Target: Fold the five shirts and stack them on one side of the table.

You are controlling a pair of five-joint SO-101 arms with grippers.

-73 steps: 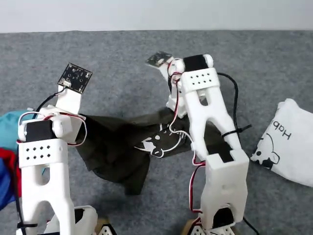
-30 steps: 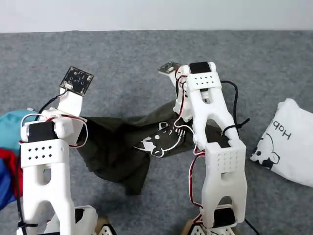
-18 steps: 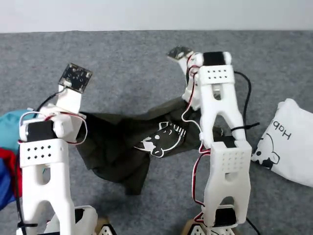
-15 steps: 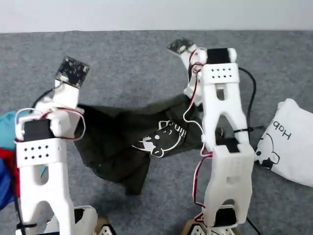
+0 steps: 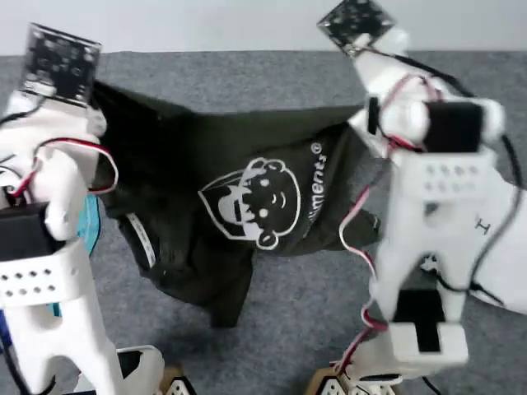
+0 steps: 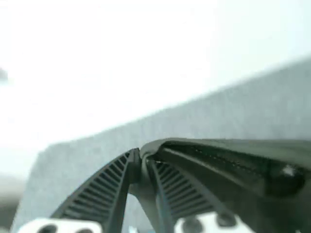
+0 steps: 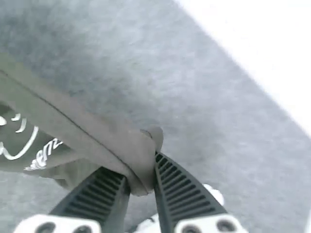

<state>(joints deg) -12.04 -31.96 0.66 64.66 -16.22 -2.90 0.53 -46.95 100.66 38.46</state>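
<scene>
**Shirt, dark olive** (image 5: 247,197). Stretched between the two grippers over the middle of the table (image 5: 305,313). Its upper edge runs from the far-left corner area across to the far right. The white bear print and lettering face upward. The lower part sags and bunches into folds on the table near the front edge, between the two arm bases.

**Left gripper** (image 6: 141,162). Clamped on the shirt's edge (image 6: 233,155). The ribbed fingers (image 6: 109,182) meet at their tips, and the dark hem leaves the pinch and runs away taut. It holds the shirt's left end, raised toward the table's far-left corner.

**Right gripper** (image 7: 141,179). Clamped on a fold of the shirt (image 7: 73,131). Olive fabric is pinched between the two ribbed fingers (image 7: 177,189) and bulges just past them, and part of the white print shows on the cloth below. It holds the shirt's right end, raised off the table toward the far edge.

**Shirt, white** (image 5: 512,247). Lies at the table's right edge, largely hidden behind the right arm (image 5: 428,206).

**Cloth, teal** (image 5: 90,233). A sliver at the left edge, just behind the left arm (image 5: 41,247) and beside the olive shirt's hanging side.
</scene>
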